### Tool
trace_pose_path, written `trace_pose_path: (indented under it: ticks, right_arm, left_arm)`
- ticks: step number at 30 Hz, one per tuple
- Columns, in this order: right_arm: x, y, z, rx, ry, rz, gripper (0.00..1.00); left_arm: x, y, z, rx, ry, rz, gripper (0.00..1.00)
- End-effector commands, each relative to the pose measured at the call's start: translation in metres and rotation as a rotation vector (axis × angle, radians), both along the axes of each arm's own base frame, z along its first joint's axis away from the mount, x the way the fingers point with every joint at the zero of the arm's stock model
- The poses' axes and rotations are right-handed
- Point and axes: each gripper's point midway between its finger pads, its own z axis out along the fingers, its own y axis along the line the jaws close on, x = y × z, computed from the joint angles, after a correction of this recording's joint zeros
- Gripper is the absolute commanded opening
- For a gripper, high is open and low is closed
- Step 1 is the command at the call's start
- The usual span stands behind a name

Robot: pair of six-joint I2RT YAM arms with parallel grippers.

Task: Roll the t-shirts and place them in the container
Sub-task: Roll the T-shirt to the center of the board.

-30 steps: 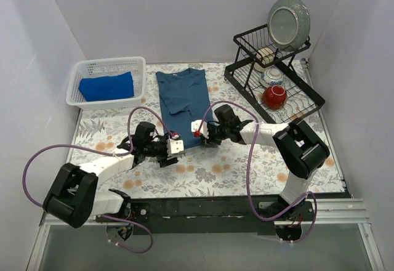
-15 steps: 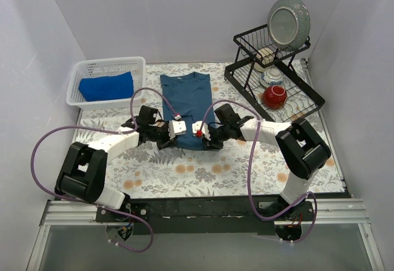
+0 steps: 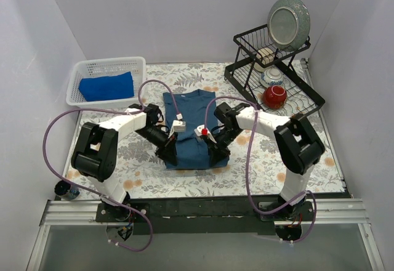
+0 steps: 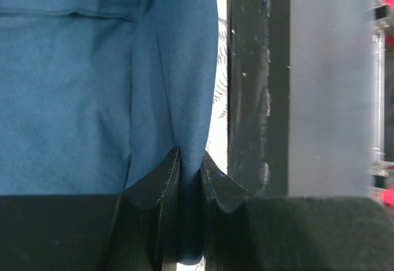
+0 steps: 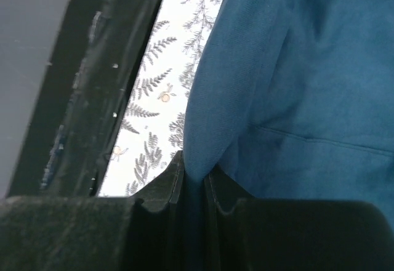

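Working on the dark-blue tee [image 3: 192, 141], spread lengthwise in the middle of the desk, collar toward the far edge and hem toward the near edge. Pinching that hem at its two near corners: with the left gripper [image 4: 191, 166] at the left corner, jaws narrow and clamped on a fold of cloth, and with the right gripper [image 5: 194, 171] at the right corner, closed just as tightly on another fold. Judging from this, at the very start of the roll: hem gripped, no turn formed yet. Leaving aside the royal-blue tee [image 3: 106, 87], bundled in the white basket [image 3: 79, 103] at the far-left corner. Next, most likely: lay both corners down toward the near edge and let go, the tee still unrolled, matching height and pace on both sides to avoid a skewed roll, well clear of the dish rack [image 3: 243, 77] at the far-right corner
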Motion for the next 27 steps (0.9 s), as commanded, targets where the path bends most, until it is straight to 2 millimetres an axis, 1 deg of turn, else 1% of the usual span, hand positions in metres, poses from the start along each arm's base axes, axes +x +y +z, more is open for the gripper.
trace_pose_path:
  ticks: [1,3,4,5,7,8,10,11,13,14,16,20,21,22,23,25,26,27]
  right_arm:
    - [-0.033,-0.032,-0.003,-0.148,0.244,0.079,0.04]
    - [-0.029,-0.03,-0.006,-0.164,0.281,0.087,0.04]
    - [-0.027,-0.03,-0.008,-0.163,0.28,0.095,0.04]
    - [-0.024,-0.03,-0.015,-0.177,0.294,0.096,0.03]
    - [-0.018,-0.03,-0.017,-0.186,0.307,0.089,0.04]
    - [-0.014,-0.031,-0.022,-0.192,0.323,0.075,0.04]
    - [-0.006,-0.03,-0.025,-0.191,0.324,0.062,0.04]
    - [-0.002,-0.032,-0.031,-0.203,0.334,0.053,0.03]
    - [0.007,-0.029,-0.033,-0.205,0.328,0.044,0.04]
    - [0.01,-0.029,-0.038,-0.217,0.337,0.038,0.04]
    - [0.017,-0.025,-0.041,-0.221,0.334,0.032,0.04]
    - [0.024,-0.023,-0.055,-0.253,0.355,0.027,0.05]
    - [0.027,-0.022,-0.058,-0.263,0.359,0.021,0.05]
    - [0.028,-0.022,-0.061,-0.272,0.363,0.019,0.06]
    - [0.03,-0.021,-0.067,-0.288,0.368,0.02,0.06]
    - [0.032,-0.021,-0.072,-0.307,0.381,0.013,0.06]
    - [0.035,-0.021,-0.076,-0.313,0.384,0.01,0.07]
    - [0.035,-0.02,-0.077,-0.317,0.386,0.01,0.07]
  left_arm:
    - [-0.005,0.016,-0.008,0.081,0.106,-0.003,0.0]
    - [0.006,0.014,-0.012,0.076,0.102,0.008,0.0]
    - [0.008,0.014,-0.018,0.083,0.119,0.008,0.0]
    - [0.01,0.014,-0.022,0.088,0.126,0.008,0.0]
    - [0.016,0.015,-0.034,0.105,0.144,-0.002,0.0]
    - [0.019,0.016,-0.037,0.106,0.153,0.003,0.0]
    - [0.025,0.017,-0.041,0.116,0.157,-0.001,0.0]
    - [0.027,0.019,-0.045,0.122,0.17,-0.001,0.0]
    - [0.031,0.022,-0.05,0.129,0.164,-0.004,0.0]
    - [0.033,0.025,-0.053,0.128,0.155,-0.001,0.0]
    - [0.034,0.029,-0.058,0.148,0.14,-0.01,0.0]
    - [0.037,0.036,-0.069,0.169,0.117,-0.007,0.03]
    - [0.037,0.038,-0.071,0.181,0.112,-0.003,0.05]
    - [0.038,0.04,-0.073,0.191,0.099,0.0,0.1]
    - [0.041,0.044,-0.078,0.203,0.071,0.008,0.18]
    - [0.053,0.044,-0.068,0.199,0.003,0.052,0.26]
    - [0.066,0.043,-0.064,0.193,-0.071,0.072,0.33]
    - [0.072,0.042,-0.058,0.192,-0.117,0.089,0.38]
